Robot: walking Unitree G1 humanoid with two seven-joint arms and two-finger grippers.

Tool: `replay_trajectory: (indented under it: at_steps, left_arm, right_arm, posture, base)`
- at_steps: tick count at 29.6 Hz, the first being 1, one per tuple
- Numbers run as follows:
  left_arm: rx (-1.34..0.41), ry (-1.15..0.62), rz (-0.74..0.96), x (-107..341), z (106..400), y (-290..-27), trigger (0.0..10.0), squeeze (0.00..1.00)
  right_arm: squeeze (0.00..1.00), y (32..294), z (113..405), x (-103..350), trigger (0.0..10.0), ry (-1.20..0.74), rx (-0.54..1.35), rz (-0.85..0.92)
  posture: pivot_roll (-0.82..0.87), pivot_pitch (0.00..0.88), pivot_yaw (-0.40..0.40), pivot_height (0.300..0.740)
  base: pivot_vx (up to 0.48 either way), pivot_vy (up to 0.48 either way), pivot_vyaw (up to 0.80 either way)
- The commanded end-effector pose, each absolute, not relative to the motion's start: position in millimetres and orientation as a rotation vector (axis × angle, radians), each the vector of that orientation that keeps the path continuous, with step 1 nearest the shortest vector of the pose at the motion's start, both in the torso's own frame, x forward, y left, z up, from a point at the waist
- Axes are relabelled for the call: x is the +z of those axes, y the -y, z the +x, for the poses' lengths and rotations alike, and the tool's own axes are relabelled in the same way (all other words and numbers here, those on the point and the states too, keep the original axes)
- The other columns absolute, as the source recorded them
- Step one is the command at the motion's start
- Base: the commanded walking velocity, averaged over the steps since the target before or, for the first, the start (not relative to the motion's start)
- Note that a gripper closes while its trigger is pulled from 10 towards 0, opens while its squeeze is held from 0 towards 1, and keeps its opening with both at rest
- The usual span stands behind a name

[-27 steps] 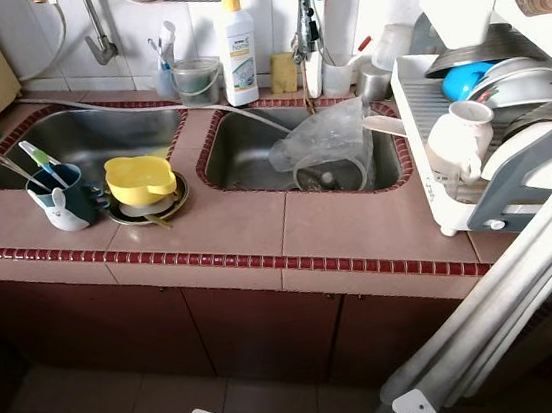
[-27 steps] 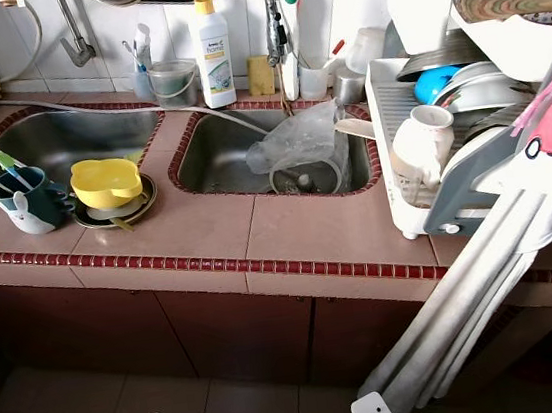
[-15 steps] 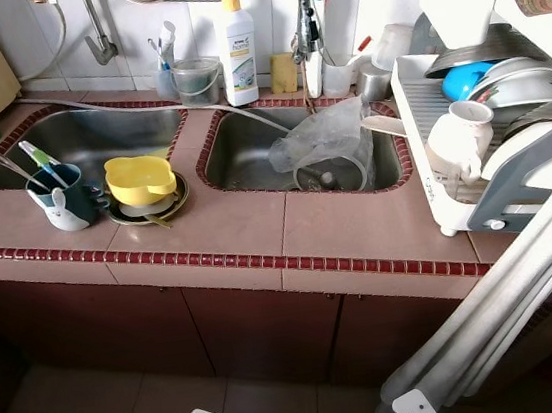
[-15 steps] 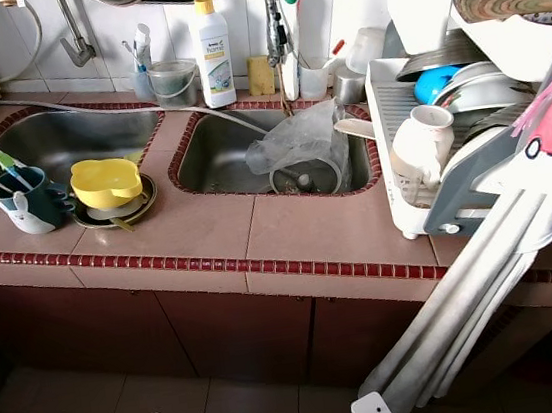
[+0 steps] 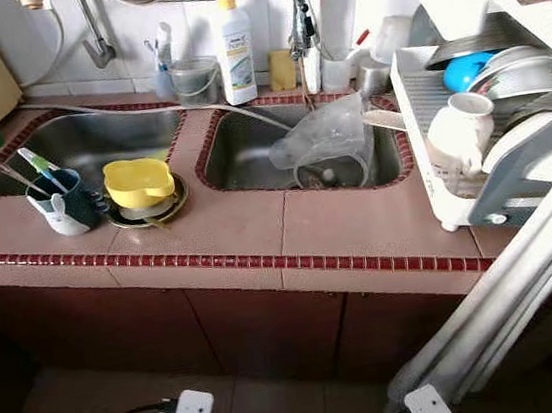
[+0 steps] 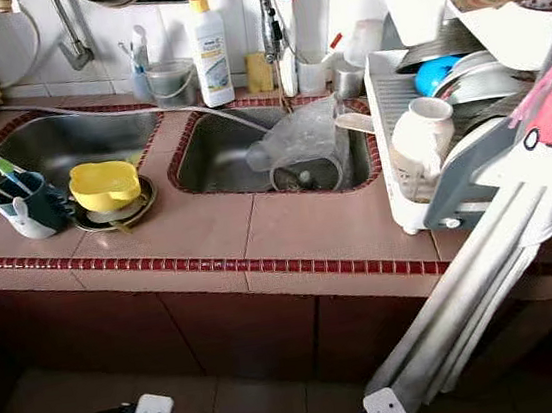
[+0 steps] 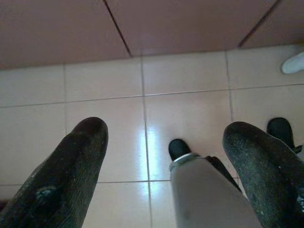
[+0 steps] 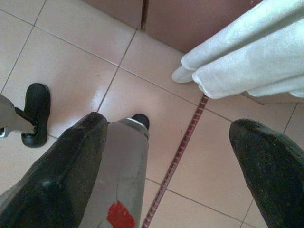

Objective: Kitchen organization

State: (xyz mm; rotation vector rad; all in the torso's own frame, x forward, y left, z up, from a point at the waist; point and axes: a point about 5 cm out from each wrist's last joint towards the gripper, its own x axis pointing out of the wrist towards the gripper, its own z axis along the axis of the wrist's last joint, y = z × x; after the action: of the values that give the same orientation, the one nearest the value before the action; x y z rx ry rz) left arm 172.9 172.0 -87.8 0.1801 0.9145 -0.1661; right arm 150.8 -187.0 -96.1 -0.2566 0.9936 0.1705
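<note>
In the right sink (image 5: pixel 250 159), crumpled half-seen plastic bag (image 5: pixel 323 135)

This is a lived-in home kitchen. A tiled countertop (image 5: pixel 339 229) edged with dark red trim holds a steel double sink (image 5: pixel 300 153). Behind the sink, against the white wall tiles, stand a detergent bottle (image 5: pixel 235 50), a sponge (image 5: pixel 282 70) and a tap (image 5: pixel 302 22). In the sink's right-hand basin lies a clear plastic bag (image 5: pixel 328 150). Just left of the sink's front edge sit a yellow bowl (image 5: pixel 138 181) on a plate and a blue mug (image 5: pixel 65 197) holding toothbrushes. To the sink's right a white dish rack (image 5: pixel 468 132) is packed with plates, bowls and a white pitcher (image 5: pixel 459 134). Below the sink run brown cabinet doors (image 5: pixel 261 329) and a tiled floor (image 7: pixel 190 109)
</note>
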Motion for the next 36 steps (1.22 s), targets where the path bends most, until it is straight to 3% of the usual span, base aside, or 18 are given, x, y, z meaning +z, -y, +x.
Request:
replay_trajectory:
  at_steps: [1,30,36]
  left_arm:
    - [-0.170,-0.929,0.183,-89.2,169.0,-175.9,10.0,0.00]
    - [-0.182,-0.940,0.123,-90.5,167.3,-169.7,10.0,0.00]
    - [-0.186,-0.945,0.126,-91.1,165.9,-170.5,10.0,0.00]
  right_arm:
    - [0.00,188.4,150.2,-96.2,10.0,-0.993,0.144,-0.243]
    - [0.00,185.1,146.4,-97.8,10.0,-0.994,0.176,-0.283]
    - [0.00,184.8,145.2,-98.3,10.0,-0.998,0.180,-0.283]
  posture:
    - [-0.11,0.000,0.039,0.711]
    - [-0.11,0.000,0.018,0.711]
    - [-0.11,0.000,0.025,0.711]
  base:
    - [0.000,0.000,0.00]
    - [0.000,0.000,0.00]
    - [0.000,0.281,0.00]
